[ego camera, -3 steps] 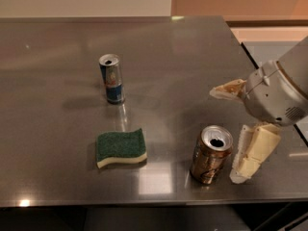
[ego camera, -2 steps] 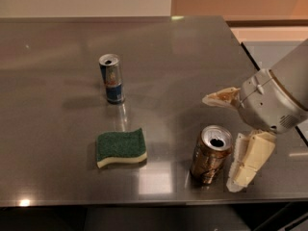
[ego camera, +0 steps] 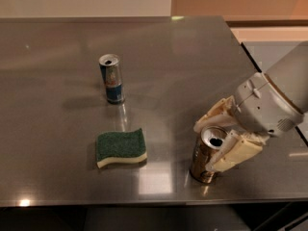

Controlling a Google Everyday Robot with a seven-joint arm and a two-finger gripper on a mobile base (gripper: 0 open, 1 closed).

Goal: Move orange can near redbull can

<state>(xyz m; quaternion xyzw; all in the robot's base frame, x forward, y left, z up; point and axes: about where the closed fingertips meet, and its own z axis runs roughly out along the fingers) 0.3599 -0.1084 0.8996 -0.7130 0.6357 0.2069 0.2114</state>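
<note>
At the table's (ego camera: 192,57) lower right, the claw (ego camera: 207,148) straddles the orange can (ego camera: 201,159), spread wide; the redbull can (ego camera: 112,78) stands well apart, upper left.

And here's the gripper (ego camera: 205,147), right at the orange can (ego camera: 199,161): two blocky, cream-coloured fingers (ego camera: 237,151) stand apart, one behind the can's top and one in front of it, and the plastic looks ridged and slightly yellowed. Just right of the can they join a rounded, pale grey wrist housing (ego camera: 262,107), smooth and faintly glossy, with a seam line across it and a small dark speckled mark low on the shell. Further up and to the right of the can, a plain, thick grey arm (ego camera: 291,73) has no markings to be seen.
</note>
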